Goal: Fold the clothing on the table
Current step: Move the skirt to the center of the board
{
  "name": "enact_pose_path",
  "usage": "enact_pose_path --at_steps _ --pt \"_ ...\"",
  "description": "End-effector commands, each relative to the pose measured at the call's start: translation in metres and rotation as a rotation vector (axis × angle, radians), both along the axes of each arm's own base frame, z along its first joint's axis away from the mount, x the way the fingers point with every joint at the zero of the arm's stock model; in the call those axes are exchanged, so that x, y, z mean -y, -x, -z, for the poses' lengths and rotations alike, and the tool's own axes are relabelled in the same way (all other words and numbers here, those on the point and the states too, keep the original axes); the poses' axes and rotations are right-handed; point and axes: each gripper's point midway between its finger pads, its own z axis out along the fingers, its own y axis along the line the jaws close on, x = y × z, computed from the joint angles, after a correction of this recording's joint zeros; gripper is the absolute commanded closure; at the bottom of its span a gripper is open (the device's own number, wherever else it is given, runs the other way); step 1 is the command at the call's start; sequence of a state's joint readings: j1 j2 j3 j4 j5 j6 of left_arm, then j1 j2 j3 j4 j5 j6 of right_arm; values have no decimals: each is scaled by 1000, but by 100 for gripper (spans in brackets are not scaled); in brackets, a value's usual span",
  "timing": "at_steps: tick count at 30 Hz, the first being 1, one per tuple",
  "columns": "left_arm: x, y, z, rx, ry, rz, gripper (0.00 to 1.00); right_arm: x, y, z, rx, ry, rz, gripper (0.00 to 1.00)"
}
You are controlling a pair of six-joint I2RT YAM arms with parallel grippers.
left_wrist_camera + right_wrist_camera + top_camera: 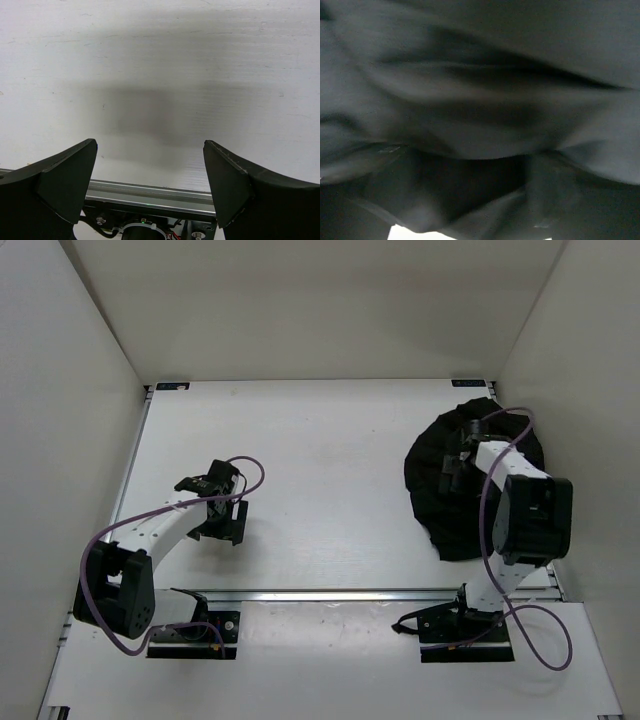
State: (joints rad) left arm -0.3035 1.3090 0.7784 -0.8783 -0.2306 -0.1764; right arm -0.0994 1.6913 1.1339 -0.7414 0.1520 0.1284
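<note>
The clothing is a black crumpled heap at the right side of the white table, close to the right wall. My right gripper is down on the middle left part of the heap, black against black. In the right wrist view dark folds of the clothing fill the frame and hide the fingers, so I cannot tell whether any fabric is held. My left gripper hovers over bare table at the left, far from the clothing. Its fingers are spread wide with nothing between them.
A metal rail runs along the table's near edge and shows below the left gripper. Pale walls close in the table on the left, back and right. Purple cables loop off both arms.
</note>
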Motion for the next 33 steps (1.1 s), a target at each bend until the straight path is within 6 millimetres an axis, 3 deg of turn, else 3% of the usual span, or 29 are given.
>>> enact_pose_path --at_steps 1,2,3,4,7,8,9,11,12,13,14,15,16,17,18,19,20,22,24,26,27,29,30,31,32,33 --pt "-1 -8 -6 41 21 -15 1 -55 -19 -15 79 -181 -94 63" --pt "-3 -5 -4 33 19 -22 1 -67 -25 -28 130 -226 -113 91" --pt "-3 -7 -6 39 23 -23 1 -93 -29 -38 170 -335 -161 99" --pt "-3 -6 -5 33 21 -23 1 -102 -37 -55 235 -390 -166 100" --pt "-1 -4 -3 19 20 -12 2 -159 -43 -102 332 -586 -301 100" --pt "-1 -6 -4 25 21 -9 1 -174 -48 -131 390 -655 -354 99" --pt "2 -6 -4 26 38 -2 1 -199 -41 -143 394 -705 -432 100" --pt "5 -5 -2 10 62 17 1 -214 -54 -183 466 -573 -462 100" --pt "4 -5 -2 9 65 14 2 -203 -62 -185 495 -416 -411 100" --pt "7 -2 0 -4 65 28 1 -182 -66 -185 487 -292 -352 88" --pt "7 -4 -1 6 64 28 9 -151 -67 -170 452 -199 -271 69" --pt "8 -4 -1 9 67 28 19 -134 -59 -148 387 -172 -227 53" --pt "7 -3 -1 5 66 25 33 -104 -61 -139 372 -152 -153 45" --pt "5 -3 -1 6 60 16 37 -70 -49 -117 318 -132 -56 31" --pt "2 -5 -3 15 58 5 35 -53 -42 -101 305 -112 -1 22" --pt "4 -5 -3 15 57 15 24 -22 -37 -93 309 -79 83 11" --pt "6 -5 -4 14 65 15 15 -8 -31 -83 324 -63 126 0" --pt "9 -4 -2 12 60 36 4 29 -22 -67 349 -20 203 1" --pt "10 -3 0 3 58 40 7 49 -11 -42 299 14 261 1" --pt "9 -2 0 -1 61 38 18 56 -6 -19 224 21 277 1" --pt "7 -3 0 -1 59 35 33 57 -5 -4 177 11 280 1" --pt "9 -2 -1 -2 64 36 43 45 -5 18 109 -29 251 0" --pt "9 -4 -2 8 66 39 44 31 -7 27 75 -89 213 7" --pt "10 -4 -2 10 62 45 53 8 -17 26 78 -178 161 27" --pt "10 -5 -3 16 66 42 64 -19 -24 24 89 -278 94 81" --pt "10 -4 -3 13 72 40 72 -33 -29 19 110 -317 74 100"
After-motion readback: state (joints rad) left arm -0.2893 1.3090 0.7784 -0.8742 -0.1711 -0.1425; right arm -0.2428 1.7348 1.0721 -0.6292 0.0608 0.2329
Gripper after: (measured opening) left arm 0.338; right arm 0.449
